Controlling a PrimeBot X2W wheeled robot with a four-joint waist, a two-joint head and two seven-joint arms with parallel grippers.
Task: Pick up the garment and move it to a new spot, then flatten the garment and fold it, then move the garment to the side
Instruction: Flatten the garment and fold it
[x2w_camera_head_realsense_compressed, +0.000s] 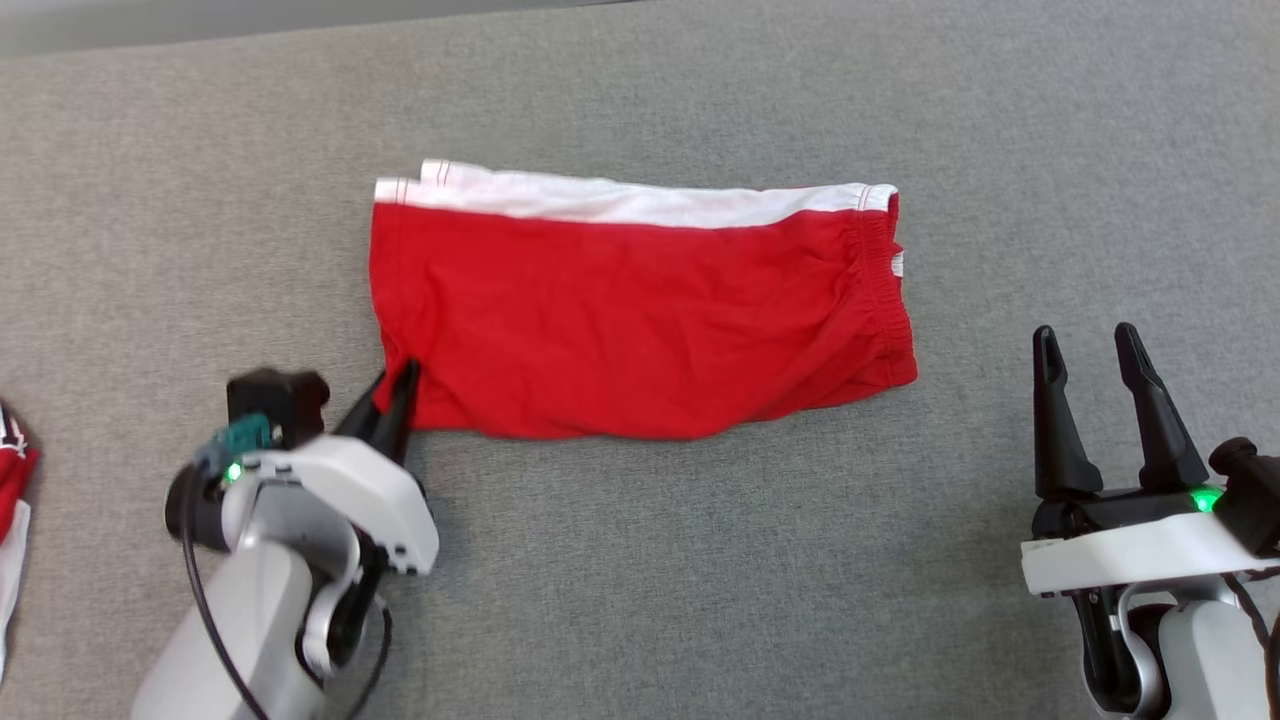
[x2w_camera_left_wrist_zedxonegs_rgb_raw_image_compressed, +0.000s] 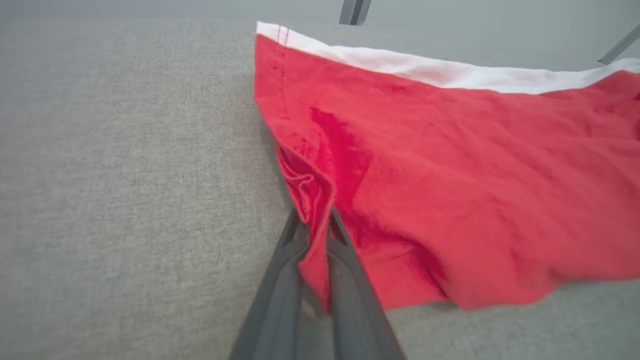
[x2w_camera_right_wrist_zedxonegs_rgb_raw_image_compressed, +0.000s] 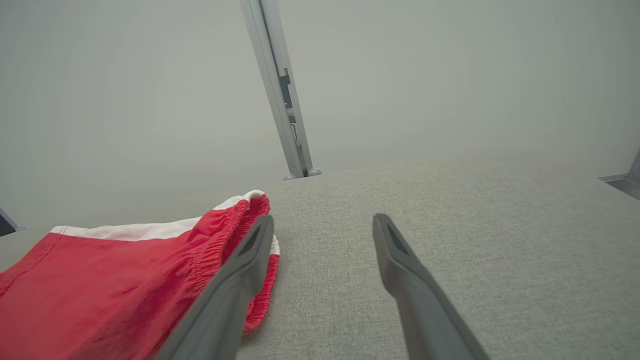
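Note:
The garment (x2w_camera_head_realsense_compressed: 640, 310) is a pair of red shorts with a white band along its far edge, folded and lying on the grey table (x2w_camera_head_realsense_compressed: 700, 560). My left gripper (x2w_camera_head_realsense_compressed: 398, 385) is shut on the garment's near left corner. In the left wrist view that gripper (x2w_camera_left_wrist_zedxonegs_rgb_raw_image_compressed: 314, 226) has a fold of the red cloth (x2w_camera_left_wrist_zedxonegs_rgb_raw_image_compressed: 450, 190) pinched between its dark fingers. My right gripper (x2w_camera_head_realsense_compressed: 1085, 345) is open and holds nothing, standing to the right of the garment's elastic waist end. The right wrist view shows that gripper (x2w_camera_right_wrist_zedxonegs_rgb_raw_image_compressed: 322, 225) above the table, with the garment (x2w_camera_right_wrist_zedxonegs_rgb_raw_image_compressed: 125, 280) at its left.
Another red and white cloth (x2w_camera_head_realsense_compressed: 12, 480) lies at the table's left edge. A grey metal post (x2w_camera_right_wrist_zedxonegs_rgb_raw_image_compressed: 280, 90) rises beyond the table's far edge. Bare grey table surface lies in front of the garment and to both sides.

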